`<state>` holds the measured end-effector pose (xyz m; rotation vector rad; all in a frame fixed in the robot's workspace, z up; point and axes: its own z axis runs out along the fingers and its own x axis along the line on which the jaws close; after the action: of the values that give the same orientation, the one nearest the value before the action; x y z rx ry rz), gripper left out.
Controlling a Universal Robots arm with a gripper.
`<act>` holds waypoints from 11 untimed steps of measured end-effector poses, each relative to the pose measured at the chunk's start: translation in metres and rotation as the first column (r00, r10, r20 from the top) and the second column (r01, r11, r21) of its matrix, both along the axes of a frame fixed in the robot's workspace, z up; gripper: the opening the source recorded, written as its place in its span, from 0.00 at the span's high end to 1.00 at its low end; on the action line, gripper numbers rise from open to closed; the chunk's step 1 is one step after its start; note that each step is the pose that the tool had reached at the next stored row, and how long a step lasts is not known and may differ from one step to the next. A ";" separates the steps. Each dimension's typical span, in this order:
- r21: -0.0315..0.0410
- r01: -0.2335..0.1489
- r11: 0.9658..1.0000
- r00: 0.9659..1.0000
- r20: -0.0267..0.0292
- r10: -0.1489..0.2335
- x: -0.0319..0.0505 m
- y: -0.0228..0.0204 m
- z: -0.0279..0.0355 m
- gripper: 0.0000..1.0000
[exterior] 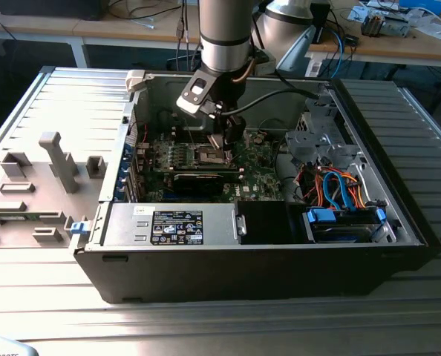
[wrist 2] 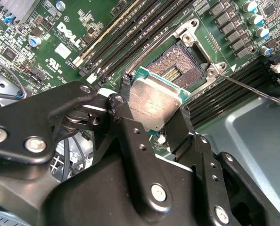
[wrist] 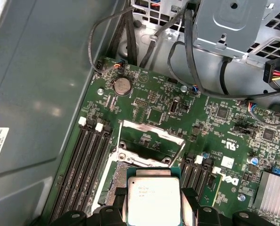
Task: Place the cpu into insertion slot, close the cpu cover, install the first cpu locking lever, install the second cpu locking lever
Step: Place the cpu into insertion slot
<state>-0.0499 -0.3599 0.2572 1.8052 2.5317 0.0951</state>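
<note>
The tool (wrist 2: pixel 152 120) is clamping the cpu (wrist 2: pixel 152 104) by two opposite edges, its black fingers (wrist 2: pixel 127 123) pressing in from either side. The chip's dull silver top is facing the camera in both wrist views. The chip is hanging tilted over the near edge of the insertion slot (wrist 2: pixel 177 66), not yet seated. The slot's dark contact field is lying bare beyond it, and I cannot tell whether the chip's lower corner is touching the socket rim.

In the first wrist view the cpu (wrist: pixel 153 197) is sitting between the tool's (wrist: pixel 153 209) tips, with a strip of the insertion slot (wrist: pixel 114 181) showing beside it. The cpu cover (wrist: pixel 152 136) is standing open and upright on the far side of the socket, green board showing through its square cut-out. A thin wire locking lever (wrist 2: pixel 253 88) is slanting away from the socket across the black memory slots (wrist 2: pixel 225 95). A round coin battery (wrist: pixel 122 86) and a finned heat sink (wrist: pixel 274 188) are sitting on the motherboard (wrist: pixel 154 108).

In the exterior view the arm (exterior: pixel 224 37) is reaching down into the open computer case (exterior: pixel 280 274), which is lying on its side on the grey ribbed desk (exterior: pixel 206 319). The tool (exterior: pixel 226 137) is hovering over the middle of the board. A labelled power-supply box (exterior: pixel 176 226) is sitting along the case's near wall, and a blue-trimmed drive bay (exterior: pixel 344 222) is lying toward the exterior view's right, with orange and blue cables (exterior: pixel 332 182) behind it
</note>
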 end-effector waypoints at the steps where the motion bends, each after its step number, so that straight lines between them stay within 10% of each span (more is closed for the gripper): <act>1: 0.000 0.001 1.000 1.000 0.000 -0.001 0.0000 0.0000 0.0000 0.46; 11: 0.000 0.014 1.000 1.000 0.000 -0.014 0.0000 0.0000 -0.0006 0.46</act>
<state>-0.0499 -0.3599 0.2566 1.8231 2.5182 0.0947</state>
